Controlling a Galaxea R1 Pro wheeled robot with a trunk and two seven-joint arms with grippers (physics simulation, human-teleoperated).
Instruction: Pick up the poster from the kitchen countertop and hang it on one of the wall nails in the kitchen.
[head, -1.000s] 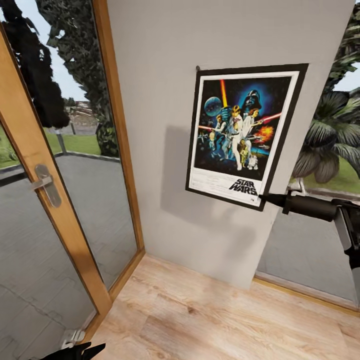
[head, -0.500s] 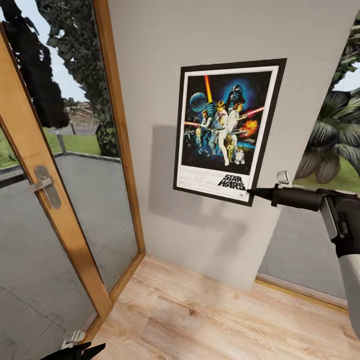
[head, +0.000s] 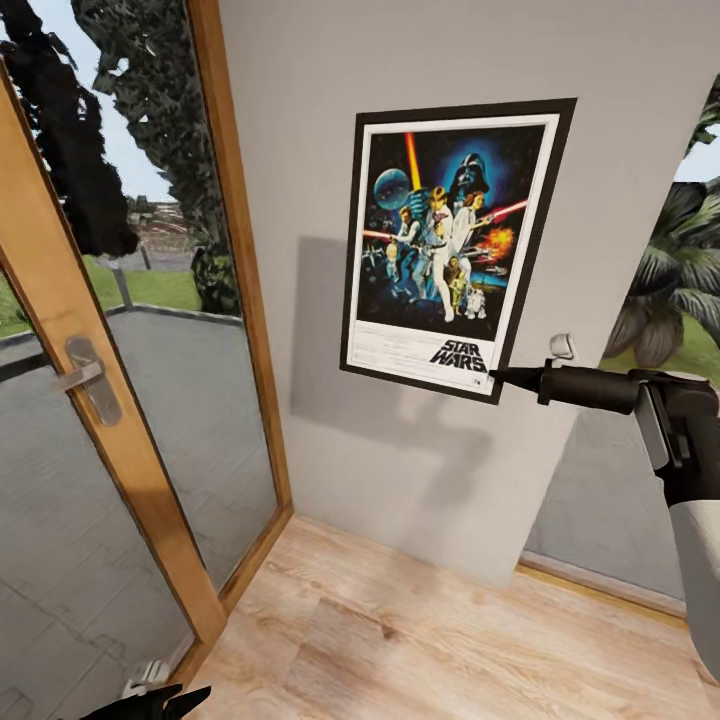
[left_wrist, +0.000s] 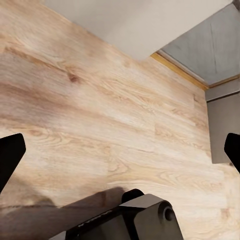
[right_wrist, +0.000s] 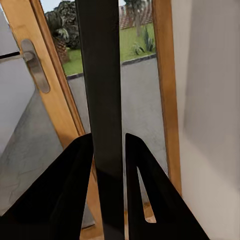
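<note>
The right gripper (head: 497, 376) is pinching the lower right corner of the poster (head: 452, 245), its fingers (right_wrist: 75, 185) pressed against the dark frame edge on both sides. The poster is held in the air in front of the light-grey wall (head: 420, 60), beside the wooden-framed glass door (head: 130, 380). Down low, the left gripper (left_wrist: 120, 150) is hanging spread wide over the wooden floor (left_wrist: 100, 115).
</note>
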